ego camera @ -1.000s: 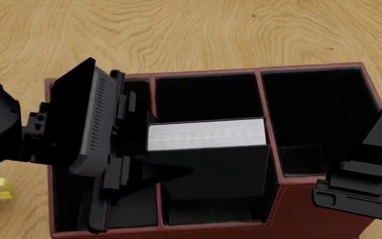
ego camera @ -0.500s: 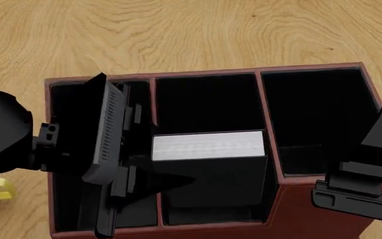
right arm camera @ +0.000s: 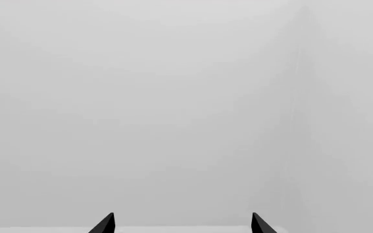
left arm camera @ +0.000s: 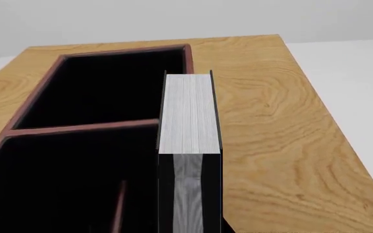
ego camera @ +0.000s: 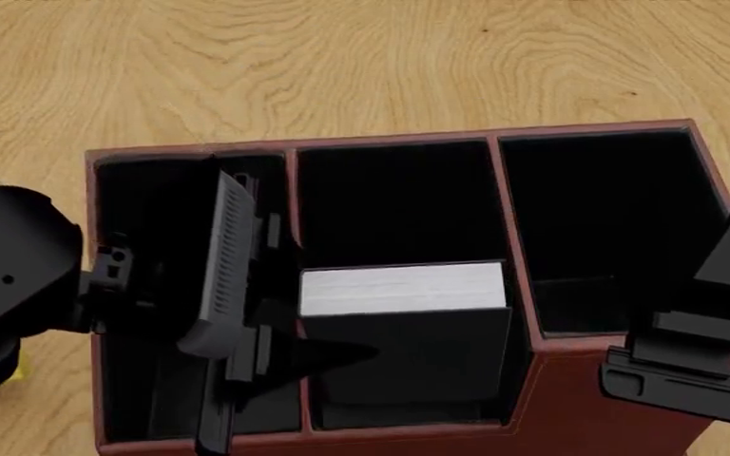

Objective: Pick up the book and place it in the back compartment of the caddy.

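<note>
- The caddy (ego camera: 593,380) stands on the wooden bench (ego camera: 339,66), a dark red-brown box with black lining and reddish dividers
- In the head view it shows three columns of cells: a left one, a middle one and a right one
- The book (ego camera: 403,323) stands on edge in the middle column, at its near part, with its pale page edges facing up and its black cover facing the near side
- The top of the book rises a little above the dividers beside it
- The left pincer (ego camera: 282,356) reaches in from the left over the left column; one black finger (ego camera: 327,353) lies against the book's near cover, and the pincer is closed on the book
- In the left wrist view the book (left arm camera: 188,145) fills the middle, page edges toward the camera, with black cells of the caddy (left arm camera: 99,127) on one side and bare bench (left arm camera: 283,136) on the other
- A yellow thing (ego camera: 10,370) peeks out at the left edge behind the left arm
- The right pincer (ego camera: 720,313) hangs near the caddy's right near corner, touching nothing
- In the right wrist view its two fingertips (right arm camera: 105,224) stand well apart, spread wide, before a blank grey background
</note>
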Controlling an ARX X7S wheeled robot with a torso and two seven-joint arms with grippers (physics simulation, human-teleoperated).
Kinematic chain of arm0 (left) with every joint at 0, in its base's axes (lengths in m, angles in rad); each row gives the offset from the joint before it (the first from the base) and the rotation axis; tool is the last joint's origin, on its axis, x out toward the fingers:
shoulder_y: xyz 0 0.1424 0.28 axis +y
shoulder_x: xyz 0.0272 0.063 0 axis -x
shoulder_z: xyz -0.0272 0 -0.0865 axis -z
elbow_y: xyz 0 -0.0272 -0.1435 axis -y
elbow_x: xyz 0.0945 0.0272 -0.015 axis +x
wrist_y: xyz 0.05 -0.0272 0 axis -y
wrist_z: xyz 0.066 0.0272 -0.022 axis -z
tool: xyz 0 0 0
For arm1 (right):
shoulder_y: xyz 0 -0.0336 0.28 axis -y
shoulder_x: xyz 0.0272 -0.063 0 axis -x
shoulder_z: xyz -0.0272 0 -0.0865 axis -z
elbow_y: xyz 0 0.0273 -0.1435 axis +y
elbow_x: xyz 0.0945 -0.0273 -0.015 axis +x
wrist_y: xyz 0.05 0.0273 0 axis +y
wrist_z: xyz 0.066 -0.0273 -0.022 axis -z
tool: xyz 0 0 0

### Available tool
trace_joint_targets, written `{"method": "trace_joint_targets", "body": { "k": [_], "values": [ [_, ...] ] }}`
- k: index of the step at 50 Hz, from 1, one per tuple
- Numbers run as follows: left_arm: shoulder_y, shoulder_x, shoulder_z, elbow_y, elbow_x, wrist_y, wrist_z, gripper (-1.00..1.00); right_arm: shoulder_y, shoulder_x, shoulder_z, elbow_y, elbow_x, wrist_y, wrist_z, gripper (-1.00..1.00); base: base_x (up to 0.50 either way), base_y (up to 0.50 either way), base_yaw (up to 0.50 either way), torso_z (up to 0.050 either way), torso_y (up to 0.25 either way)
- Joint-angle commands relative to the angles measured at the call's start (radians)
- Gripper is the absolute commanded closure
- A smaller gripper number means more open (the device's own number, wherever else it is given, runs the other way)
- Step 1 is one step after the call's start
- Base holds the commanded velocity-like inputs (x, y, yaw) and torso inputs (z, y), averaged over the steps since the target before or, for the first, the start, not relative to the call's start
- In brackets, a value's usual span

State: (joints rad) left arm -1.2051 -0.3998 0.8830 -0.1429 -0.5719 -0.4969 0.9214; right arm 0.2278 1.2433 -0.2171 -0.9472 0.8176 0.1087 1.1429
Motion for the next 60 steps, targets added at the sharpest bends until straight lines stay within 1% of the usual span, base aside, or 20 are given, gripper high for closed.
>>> {"method": "trace_joint_targets", "body": {
  "k": [1, 27, 45, 60],
  "values": [
    [0.0, 0.01, -0.013, 0.0, -0.038, -0.003, -0.012, 1.0, -0.018, 0.005, 0.006, 0.001, -0.005, -0.01, 0.002, -1.0, 0.0, 0.0, 0.0, 0.0, 0.0],
    [0.012, 0.035, 0.009, -0.073, -0.012, 0.043, 0.001, 1.0, -0.015, -0.013, -0.001, 0.018, -0.017, -0.007, -0.015, -1.0, 0.0, 0.0, 0.0, 0.0, 0.001],
    [0.025, 0.072, 0.009, -0.173, 0.038, 0.152, -0.006, 1.0, -0.022, -0.015, -0.001, 0.016, -0.02, -0.004, -0.015, -1.0, 0.0, 0.0, 0.0, 0.0, 0.001],
    [0.026, 0.095, 0.023, -0.239, 0.067, 0.204, 0.003, 1.0, -0.047, -0.011, 0.009, 0.024, -0.027, -0.021, -0.018, -1.0, 0.0, 0.0, 0.0, 0.001, 0.001]
  ]
}}
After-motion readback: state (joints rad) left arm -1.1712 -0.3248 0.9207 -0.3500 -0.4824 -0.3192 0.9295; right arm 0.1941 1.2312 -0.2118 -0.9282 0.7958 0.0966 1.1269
